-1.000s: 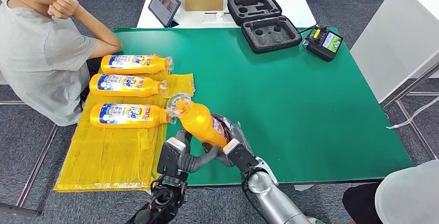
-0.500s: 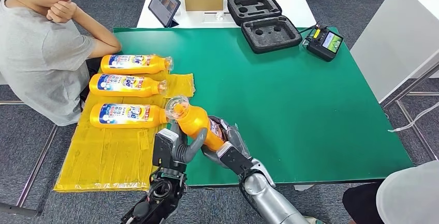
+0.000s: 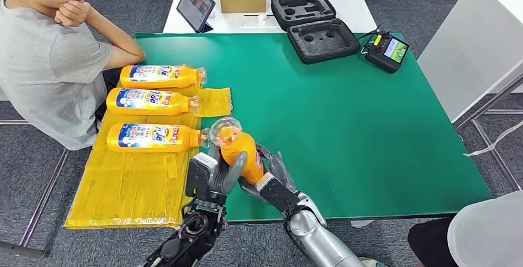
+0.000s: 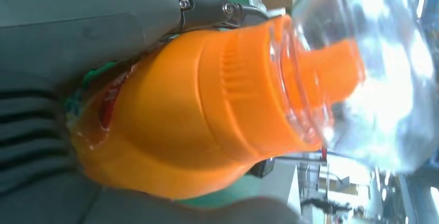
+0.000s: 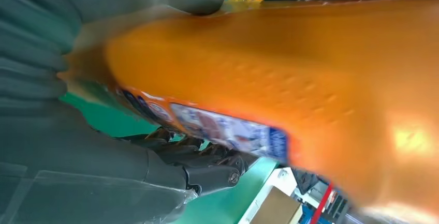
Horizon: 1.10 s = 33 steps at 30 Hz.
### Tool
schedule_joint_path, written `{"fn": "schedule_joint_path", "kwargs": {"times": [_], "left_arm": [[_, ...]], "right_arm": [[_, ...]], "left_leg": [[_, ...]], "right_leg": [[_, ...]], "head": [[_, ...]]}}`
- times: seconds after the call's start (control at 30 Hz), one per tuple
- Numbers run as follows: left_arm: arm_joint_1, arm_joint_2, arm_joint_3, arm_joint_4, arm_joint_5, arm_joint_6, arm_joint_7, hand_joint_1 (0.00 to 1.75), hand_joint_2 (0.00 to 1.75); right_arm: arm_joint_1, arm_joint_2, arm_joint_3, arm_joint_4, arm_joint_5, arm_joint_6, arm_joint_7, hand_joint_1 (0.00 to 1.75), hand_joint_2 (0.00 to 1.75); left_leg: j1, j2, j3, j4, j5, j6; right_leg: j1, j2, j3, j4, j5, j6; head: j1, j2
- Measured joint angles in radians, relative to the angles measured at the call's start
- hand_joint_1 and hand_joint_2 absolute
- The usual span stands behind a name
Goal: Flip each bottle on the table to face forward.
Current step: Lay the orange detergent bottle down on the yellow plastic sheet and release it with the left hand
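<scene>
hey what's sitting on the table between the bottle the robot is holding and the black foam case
Nothing: in the head view, bare green table runs from the held bottle to the foam case.

The green table (image 3: 370, 125) has a yellow sheet (image 3: 135, 174) lying along its left edge. A black foam case (image 3: 322, 39) and a controller (image 3: 387, 50) sit at the far end, well apart from that sheet.

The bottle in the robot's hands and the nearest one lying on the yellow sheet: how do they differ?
The held bottle is gripped by the left hand and right hand, raised, cap tilted up; the nearest lying bottle rests flat on the yellow sheet. The lying bottle's blue label faces up; the held bottle's faces sideways. Both are orange with clear caps.
</scene>
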Motion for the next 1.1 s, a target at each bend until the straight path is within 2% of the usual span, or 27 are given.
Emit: {"fn": "schedule_joint_path", "kwargs": {"times": [0.4, 0.8, 1.1], "left_arm": [[-0.008, 0.000, -0.064, 0.045, -0.077, 0.054, -0.015, 0.00, 1.75], [-0.005, 0.000, -0.061, 0.049, -0.096, 0.080, -0.015, 0.00, 1.75], [0.000, 0.000, -0.032, 0.050, -0.088, 0.081, -0.015, 0.00, 1.75]], "right_arm": [[-0.001, 0.000, -0.002, 0.004, -0.013, 0.024, 0.000, 1.75, 1.75], [-0.023, 0.016, -0.002, 0.033, -0.020, 0.052, 0.001, 1.75, 1.75], [-0.040, 0.032, 0.006, 0.042, 0.013, 0.034, 0.002, 1.75, 1.75]], "left_leg": [[0.000, 0.000, 0.000, 0.000, 0.000, 0.000], [0.000, -0.001, -0.001, 0.000, 0.000, 0.000], [0.000, -0.001, -0.001, 0.000, 0.000, 0.000]], "right_leg": [[0.000, 0.000, 0.000, 0.000, 0.000, 0.000], [0.000, -0.001, 0.000, 0.000, 0.000, 0.000], [0.000, -0.001, 0.000, 0.000, 0.000, 0.000]], "head": [[0.000, 0.000], [0.000, 0.000], [0.000, 0.000]]}}
